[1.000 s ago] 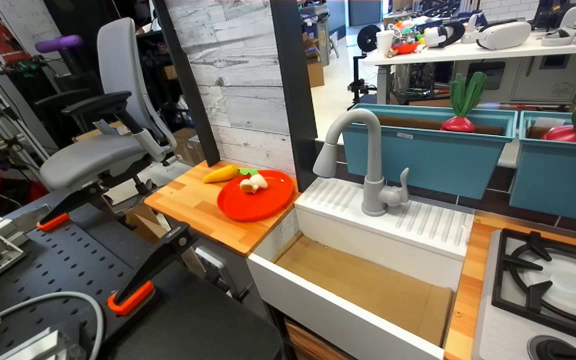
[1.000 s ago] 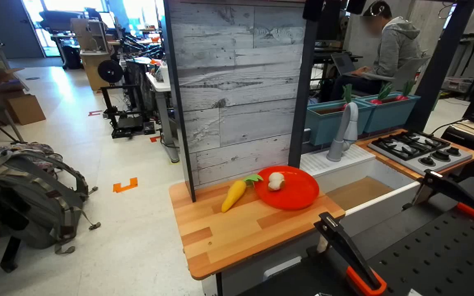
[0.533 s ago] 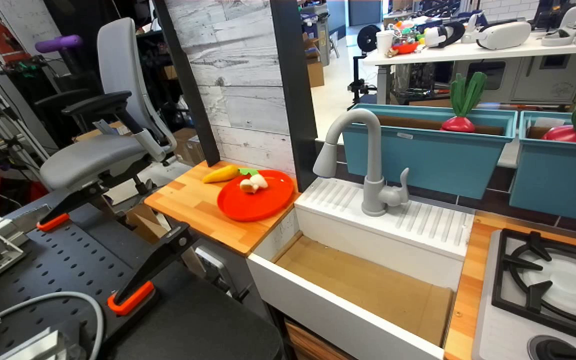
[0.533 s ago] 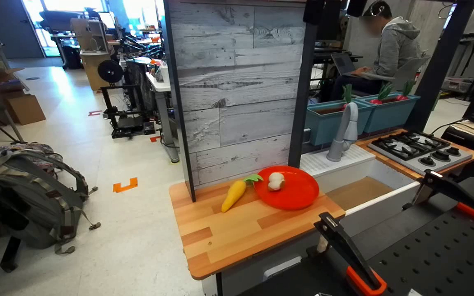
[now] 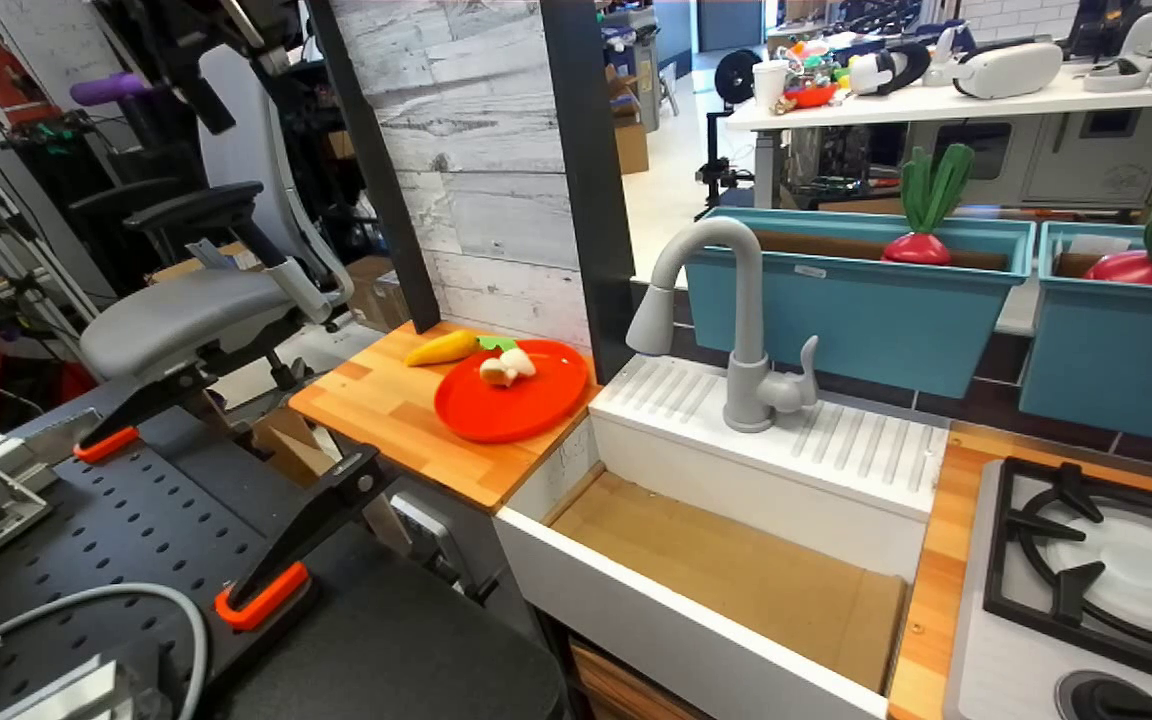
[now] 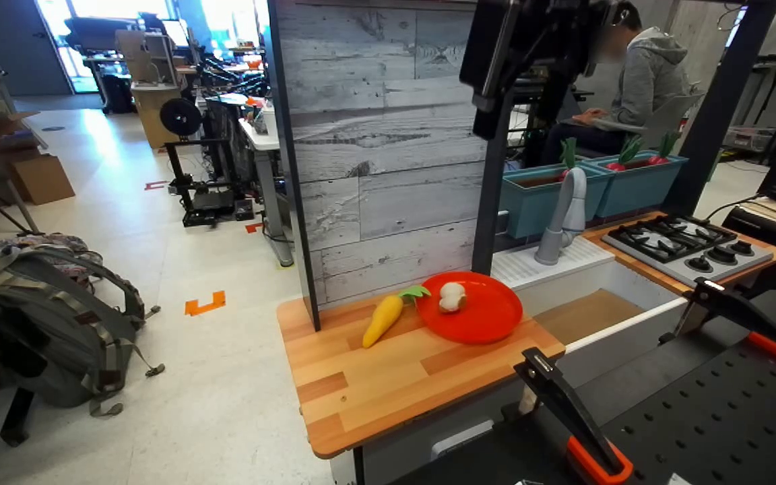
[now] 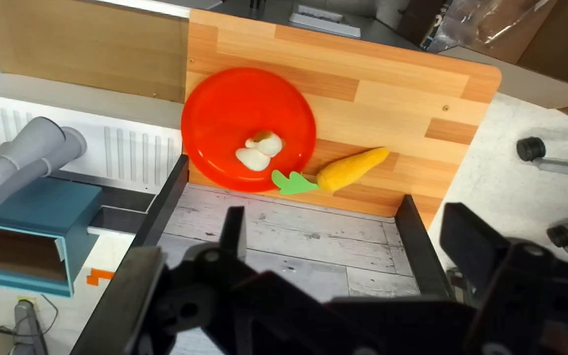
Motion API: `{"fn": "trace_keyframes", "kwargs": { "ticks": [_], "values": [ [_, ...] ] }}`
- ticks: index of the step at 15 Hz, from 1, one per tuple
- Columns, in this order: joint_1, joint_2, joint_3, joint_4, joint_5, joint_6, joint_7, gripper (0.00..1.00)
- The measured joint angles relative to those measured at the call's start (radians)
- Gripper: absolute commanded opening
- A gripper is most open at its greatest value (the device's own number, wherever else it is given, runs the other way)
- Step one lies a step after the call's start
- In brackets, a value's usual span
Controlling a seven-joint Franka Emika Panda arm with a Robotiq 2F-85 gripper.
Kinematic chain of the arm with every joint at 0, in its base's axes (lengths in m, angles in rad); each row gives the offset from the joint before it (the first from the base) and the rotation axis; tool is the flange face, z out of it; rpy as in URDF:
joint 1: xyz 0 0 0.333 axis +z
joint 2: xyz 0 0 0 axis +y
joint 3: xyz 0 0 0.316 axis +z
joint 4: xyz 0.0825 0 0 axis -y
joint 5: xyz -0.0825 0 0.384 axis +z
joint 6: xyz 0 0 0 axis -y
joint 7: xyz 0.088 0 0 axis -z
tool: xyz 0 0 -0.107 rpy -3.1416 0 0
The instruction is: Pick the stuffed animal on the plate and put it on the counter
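Note:
The stuffed animal (image 7: 254,159), a small pale cream lump, rests on the red-orange plate (image 7: 225,106) in the wrist view. In both exterior views the stuffed animal (image 5: 518,362) (image 6: 453,297) is on the plate (image 5: 506,415) (image 6: 486,323). The plate lies on the wooden counter (image 5: 376,400) (image 6: 374,397), whose slab (image 7: 387,113) also shows in the wrist view. My gripper (image 7: 345,214) is open, its black fingers wide apart with nothing between them. It is high above the counter, apart from the plate, and partly shows at the top of both exterior views.
A yellow carrot-like item (image 6: 382,321) with green leaves lies beside the plate, its leaves at the rim. A whitewashed wood panel (image 6: 388,168) stands behind the counter. The white sink (image 5: 696,630), grey faucet (image 5: 746,320) and teal planters (image 5: 856,300) are beside it.
My gripper has come down from above into the top of both exterior views. The stuffed animal, plate and carrot-like item have not moved.

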Motion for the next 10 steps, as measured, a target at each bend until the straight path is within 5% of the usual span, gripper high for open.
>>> {"fn": "trace_keyframes", "kwargs": {
  "ticks": [10],
  "values": [
    [-0.02, 0.502, -0.085, 0.223, 0.036, 0.222, -0.087, 1.0]
  ]
}}
